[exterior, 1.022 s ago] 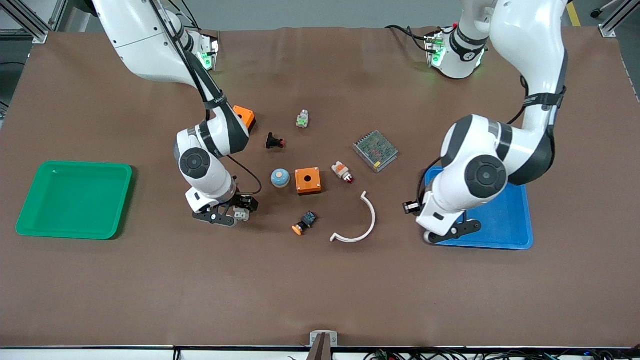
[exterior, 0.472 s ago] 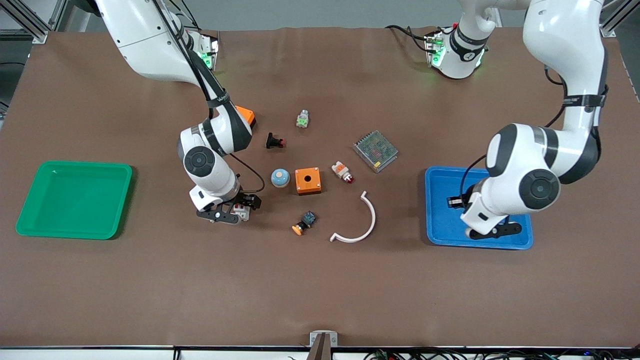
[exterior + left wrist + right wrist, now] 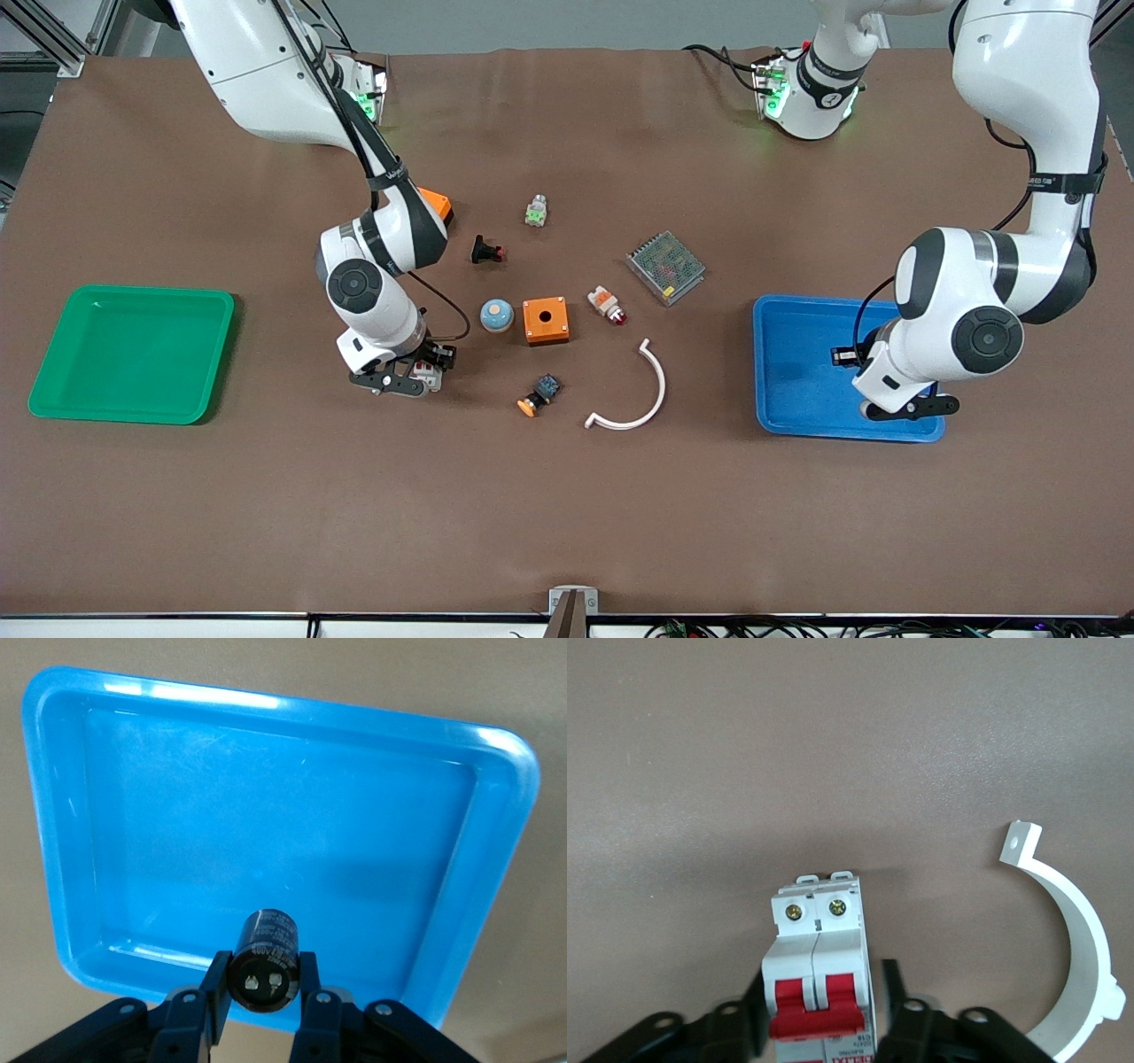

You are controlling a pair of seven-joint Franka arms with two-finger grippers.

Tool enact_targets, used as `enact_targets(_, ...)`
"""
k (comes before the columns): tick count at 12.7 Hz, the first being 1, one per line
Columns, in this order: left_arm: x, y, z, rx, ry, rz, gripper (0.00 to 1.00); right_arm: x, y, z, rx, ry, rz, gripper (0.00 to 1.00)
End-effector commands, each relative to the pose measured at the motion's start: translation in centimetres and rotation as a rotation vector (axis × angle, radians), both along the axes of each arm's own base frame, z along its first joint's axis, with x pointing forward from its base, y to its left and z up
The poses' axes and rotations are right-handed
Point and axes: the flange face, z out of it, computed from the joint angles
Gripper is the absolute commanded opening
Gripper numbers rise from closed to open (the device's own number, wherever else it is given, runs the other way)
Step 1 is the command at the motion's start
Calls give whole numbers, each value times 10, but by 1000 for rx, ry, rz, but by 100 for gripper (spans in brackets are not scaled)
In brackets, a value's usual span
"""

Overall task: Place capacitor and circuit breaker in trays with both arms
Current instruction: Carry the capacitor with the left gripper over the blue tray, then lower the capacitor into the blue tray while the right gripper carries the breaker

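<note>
Over the blue tray [image 3: 797, 372], left gripper [image 3: 263, 1010] fingers [image 3: 215, 992] pinch the capacitor [image 3: 264, 960]. Toward the right arm's end from the tray, right gripper [image 3: 819, 1028] fingers close around the circuit breaker [image 3: 819, 970] on the worktop [image 3: 567, 514].

Circuit breaker [image 3: 819, 970] base and both claws' bodies cut off at wrist-view edges.

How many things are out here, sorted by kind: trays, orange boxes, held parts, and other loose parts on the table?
Trays: 2, green tray, blue tray
Orange boxes: 2
Held parts: 1, capacitor
Other loose parts: 8
Total: 13
</note>
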Motion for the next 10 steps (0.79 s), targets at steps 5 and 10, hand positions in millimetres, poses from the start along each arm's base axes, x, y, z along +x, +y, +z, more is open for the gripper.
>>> enact_targets(5, -23, 22, -43, -12, -77, -5, 27, 25, -49, 64, -29, 19, -51, 1)
enact_targets(10, -35, 35, -65, -16, -97, 2, 27, 39, -206, 130, -26, 67, 48, 1)
